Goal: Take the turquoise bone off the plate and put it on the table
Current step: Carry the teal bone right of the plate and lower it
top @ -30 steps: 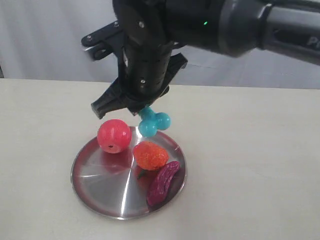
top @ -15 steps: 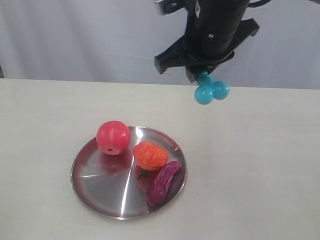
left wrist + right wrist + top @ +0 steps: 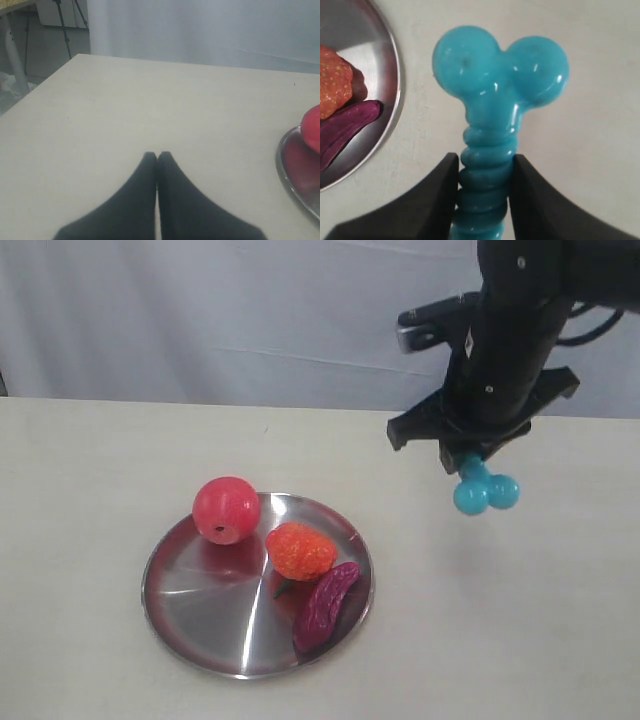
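While the right gripper (image 3: 470,460) hangs in the upper right of the exterior view, its jaws are pinched tight on the ribbed shaft of the turquoise bone (image 3: 485,490), knobby end pointing down over the table (image 3: 520,640). So the bone's up in the air, well to the right of the plate (image 3: 195,625), which has a red ball (image 3: 226,510), an orange strawberry-looking thing (image 3: 300,550) and a purple piece (image 3: 325,605) on it. Left gripper (image 3: 158,156) has its fingertips pressed together with nothing between them.
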